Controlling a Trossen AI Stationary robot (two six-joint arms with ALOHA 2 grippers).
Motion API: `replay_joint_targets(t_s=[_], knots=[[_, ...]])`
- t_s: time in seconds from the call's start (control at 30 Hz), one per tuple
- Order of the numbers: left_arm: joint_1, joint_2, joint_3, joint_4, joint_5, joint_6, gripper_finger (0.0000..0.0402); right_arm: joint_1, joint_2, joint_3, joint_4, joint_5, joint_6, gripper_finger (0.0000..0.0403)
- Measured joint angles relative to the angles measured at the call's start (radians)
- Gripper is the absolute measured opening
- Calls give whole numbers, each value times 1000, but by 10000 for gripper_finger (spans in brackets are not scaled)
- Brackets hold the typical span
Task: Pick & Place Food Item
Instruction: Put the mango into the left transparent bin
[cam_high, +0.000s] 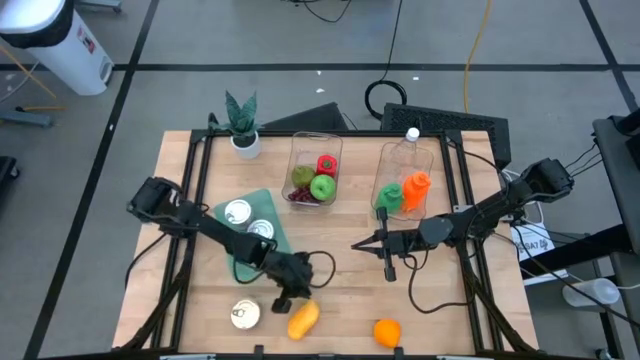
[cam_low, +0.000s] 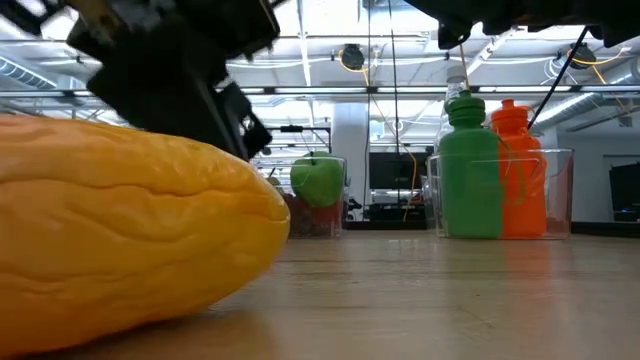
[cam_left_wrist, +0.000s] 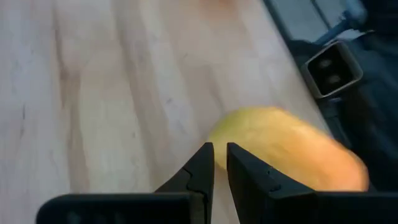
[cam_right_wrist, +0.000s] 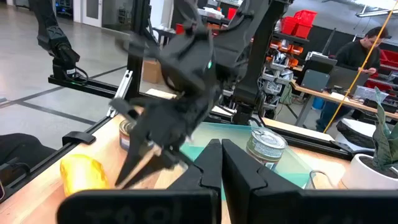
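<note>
The left claw (cam_high: 291, 297) hung clenched and empty just above the mango (cam_high: 303, 318), which lay near the desk (cam_high: 440, 310) front edge. Descending clenched, it would likely nudge the mango off. The right claw (cam_high: 388, 263), also clenched and empty, waited mid-desk with open room around it.

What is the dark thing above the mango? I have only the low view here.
Observer: The left gripper, hanging by one end of the mango.
Operator: Does it hold the mango?
Observer: No. The left wrist view shows its fingers shut, with the mango just beyond the tips.
Operator: Where is the right gripper?
Observer: The right gripper is mid-table, shut, near the bottle bin, holding nothing.
</note>
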Motion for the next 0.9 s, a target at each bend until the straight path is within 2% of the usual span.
replay_joint_targets(t_s=[0.27,0.37,0.47,0.6,0.7,0.9], knots=[[-119,-132,0,-75,-3,-7,49,0,0,0,-12,0,-1,0],[-173,-135,1,-32,-21,-63,49,-3,0,0,-8,1,-4,0],[-201,-94,5,54,-31,-144,49,-7,0,0,-4,2,-5,0],[-210,-37,56,45,-37,-200,49,-11,0,0,20,4,0,0],[-213,19,125,-14,-1,-201,49,-11,0,0,25,4,0,0],[-198,150,309,-251,52,-147,49,-11,0,0,12,3,-1,0]])
